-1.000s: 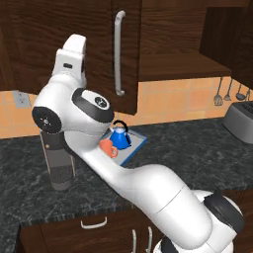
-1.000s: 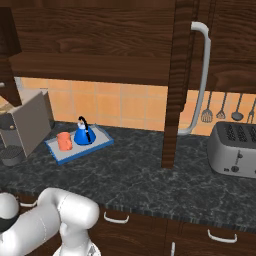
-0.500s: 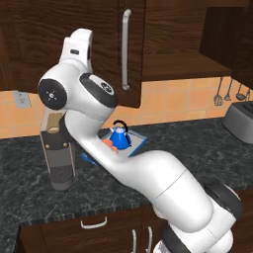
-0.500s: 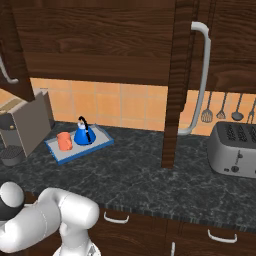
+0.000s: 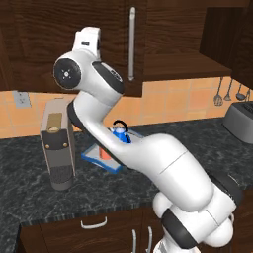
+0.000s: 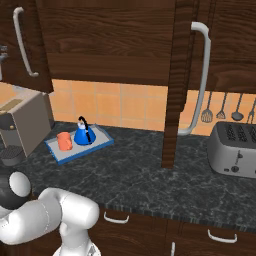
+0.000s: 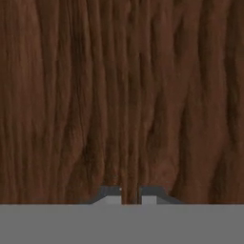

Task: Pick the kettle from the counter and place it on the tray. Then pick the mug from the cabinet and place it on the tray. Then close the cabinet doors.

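End effector point(image 7: 129, 194) facing door point(image 7: 119, 95) grain close up; tips sitting nearly together, narrow slit between them, pinching nothing I can see. Left door point(image 5: 74, 39) looking partly open, bar handle point(image 5: 132, 44) beside hand. Right door point(image 6: 172, 85) standing open, edge-on. Kettle point(image 6: 83, 134) and mug point(image 6: 64, 141) sitting side by side on tray point(image 6: 102, 142) on counter point(image 6: 140, 175). Toaster point(image 6: 235, 150) resting far right.
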Tool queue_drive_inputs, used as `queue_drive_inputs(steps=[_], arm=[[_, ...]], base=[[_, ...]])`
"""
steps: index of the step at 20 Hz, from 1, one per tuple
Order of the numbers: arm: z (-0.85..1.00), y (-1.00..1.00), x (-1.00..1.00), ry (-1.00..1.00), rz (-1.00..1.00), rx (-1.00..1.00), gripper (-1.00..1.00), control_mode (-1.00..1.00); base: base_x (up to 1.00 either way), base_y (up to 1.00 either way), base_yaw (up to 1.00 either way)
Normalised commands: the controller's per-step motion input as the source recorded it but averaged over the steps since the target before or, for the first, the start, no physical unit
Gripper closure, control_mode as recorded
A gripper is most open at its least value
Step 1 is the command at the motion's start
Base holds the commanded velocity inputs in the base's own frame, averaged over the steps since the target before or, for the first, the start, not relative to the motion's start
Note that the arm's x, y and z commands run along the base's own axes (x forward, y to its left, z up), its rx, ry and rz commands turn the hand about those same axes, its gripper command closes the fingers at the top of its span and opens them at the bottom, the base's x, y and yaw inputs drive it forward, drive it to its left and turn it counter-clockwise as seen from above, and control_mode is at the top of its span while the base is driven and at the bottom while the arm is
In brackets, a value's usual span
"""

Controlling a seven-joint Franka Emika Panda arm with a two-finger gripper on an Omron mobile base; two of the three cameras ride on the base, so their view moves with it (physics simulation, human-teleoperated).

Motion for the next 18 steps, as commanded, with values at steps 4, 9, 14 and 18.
queue_drive_inputs(steps=[4,9,14,18], arm=[[-0.5,-0.91,1.0,0.01,0.06,0.0,1.0,-1.0],[-0.53,-0.82,1.0,0.0,0.12,0.0,1.0,-1.0],[-0.45,-0.52,1.0,-0.05,0.2,0.01,1.0,-1.0],[-0.16,-0.11,1.0,-0.01,0.18,0.04,1.0,-1.0]], base=[[0.0,0.0,0.0],[0.0,0.0,0.0],[0.0,0.0,0.0],[0.0,0.0,0.0]])
